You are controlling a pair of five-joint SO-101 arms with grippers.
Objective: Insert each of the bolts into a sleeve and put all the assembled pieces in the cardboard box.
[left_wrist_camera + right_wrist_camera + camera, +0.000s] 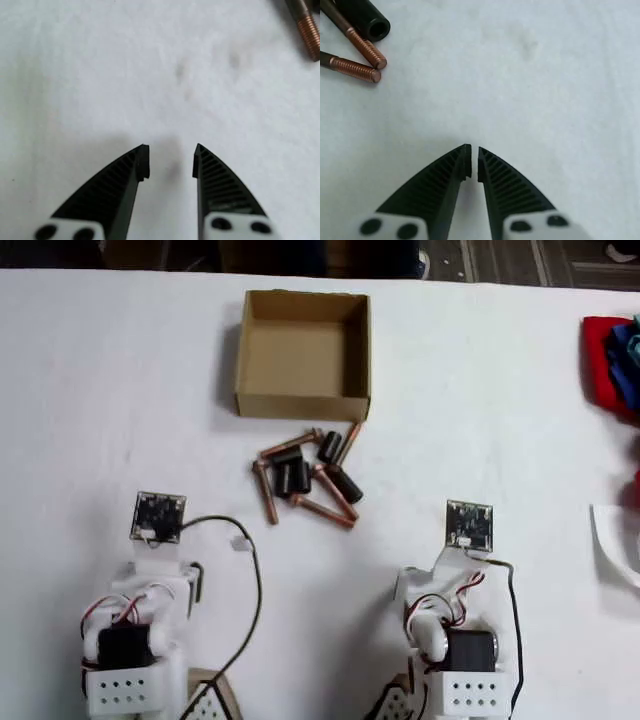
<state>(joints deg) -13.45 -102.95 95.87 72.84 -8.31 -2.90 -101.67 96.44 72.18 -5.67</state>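
White cloth covers the worktop [100, 390], and nothing is assembled yet. The copper-coloured bolts [322, 510] and black sleeves [292, 477] lie in one tangled heap, touching each other, just in front of the open cardboard box [300, 405], which holds nothing. Both arms sit at the near edge, well apart from the heap. The left arm [135, 650] has its jaws moderately wide over bare cloth, and the right arm [455, 650] has its jaws all but closed on nothing. The step in hand looks like the first pick, and it probably goes best from the heap's fringe. One arm could grip across the shank of a bolt whose threaded end sticks out free. The other could grip a sleeve around its middle, leaving the bore clear. The right arm's jaws would need to widen first, and round parts may roll if nudged.
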